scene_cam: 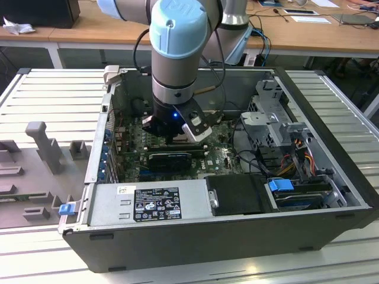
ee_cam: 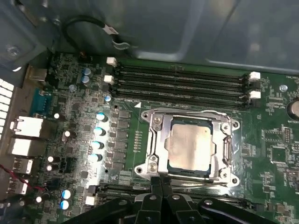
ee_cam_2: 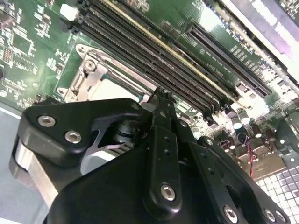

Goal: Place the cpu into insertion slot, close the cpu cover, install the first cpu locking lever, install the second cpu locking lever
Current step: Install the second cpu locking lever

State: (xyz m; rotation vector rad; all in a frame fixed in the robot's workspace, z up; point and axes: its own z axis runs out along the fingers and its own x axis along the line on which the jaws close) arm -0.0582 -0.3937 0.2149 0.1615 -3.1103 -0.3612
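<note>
In the first wrist view the pale silvery cpu (ee_cam: 189,145) lies flat in the insertion slot (ee_cam: 223,173). The silvery cpu cover (ee_cam: 157,140) is down around it, so the cpu shows through its window. My gripper (ee_cam: 161,180) is shut with nothing between its fingers. Its tips are at the socket's edge next to one bank of memory slots. The second wrist view has the gripper (ee_cam_2: 160,97) low over the socket (ee_cam_2: 100,79), hiding most of it. From the exterior view, the gripper (scene_cam: 176,137) is down inside the open computer case, over the green motherboard (scene_cam: 222,157).
Long black memory slots (ee_cam: 182,81) run beside the socket, and capacitors (ee_cam: 99,137) stand on another side. The case walls (scene_cam: 195,234) enclose the board. A power supply (scene_cam: 148,204), a black box (scene_cam: 237,195) and a drive cage (scene_cam: 272,112) with cables crowd the case.
</note>
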